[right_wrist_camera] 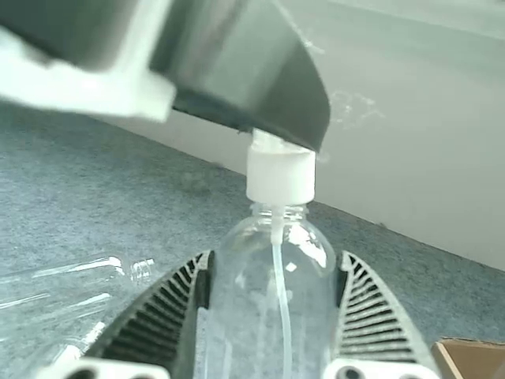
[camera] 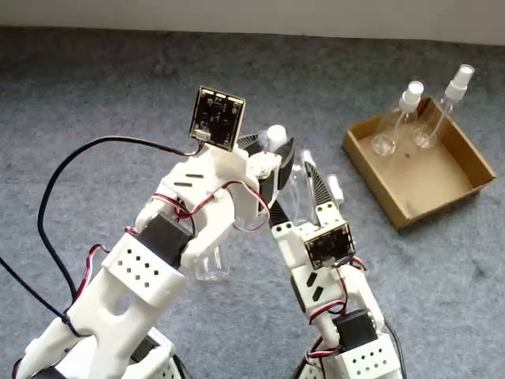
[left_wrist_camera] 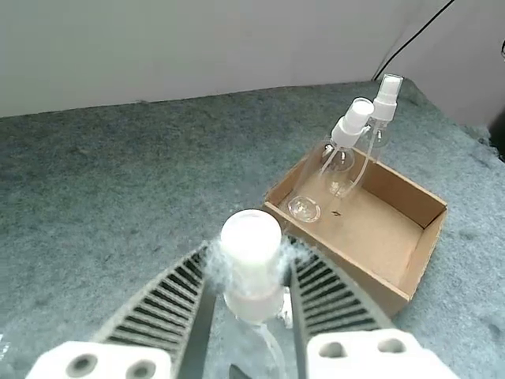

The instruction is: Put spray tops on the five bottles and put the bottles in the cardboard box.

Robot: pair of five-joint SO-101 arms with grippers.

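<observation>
My right gripper (camera: 306, 178) (right_wrist_camera: 276, 264) is shut on a clear bottle (camera: 296, 193) (right_wrist_camera: 276, 292) and holds it upright over the carpet. A white spray top (camera: 276, 134) (left_wrist_camera: 251, 245) (right_wrist_camera: 280, 174) sits on the bottle's neck, its tube hanging inside. My left gripper (camera: 274, 154) (left_wrist_camera: 251, 296) is shut on that spray top from above. To the right lies the cardboard box (camera: 371, 170) (left_wrist_camera: 347, 264). Two capped bottles (camera: 398, 118) (left_wrist_camera: 339, 150) lean in its far corner, the second one (camera: 442, 110) (left_wrist_camera: 375, 118) beside the first.
An uncapped clear bottle (camera: 209, 264) (right_wrist_camera: 71, 288) lies on the grey carpet under my left arm. A black cable (camera: 71, 170) loops on the left. The carpet between the arms and the box has a white spray top lying on it.
</observation>
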